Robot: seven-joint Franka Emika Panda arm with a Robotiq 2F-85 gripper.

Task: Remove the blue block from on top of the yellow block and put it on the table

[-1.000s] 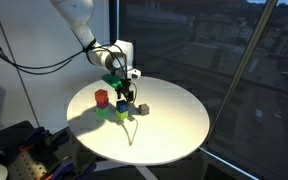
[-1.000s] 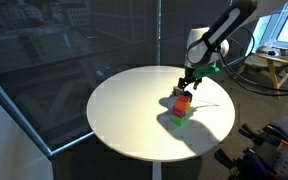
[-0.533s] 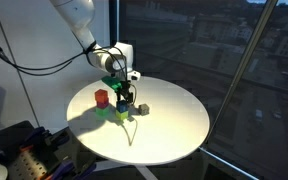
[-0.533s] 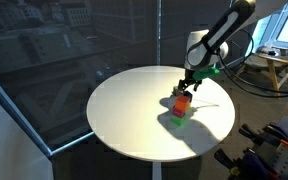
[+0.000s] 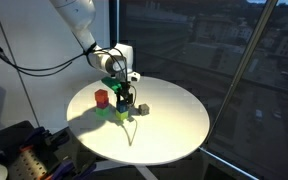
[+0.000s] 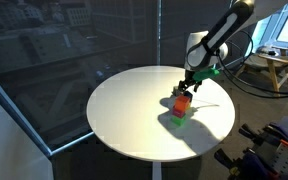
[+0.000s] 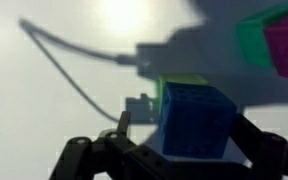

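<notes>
No words, numbers, labels or brand marks could be read in any of the views. In the wrist view, the near face of the blue block (image 7: 194,118) showed only a faint speckled texture, too blurred to make out as characters.
</notes>
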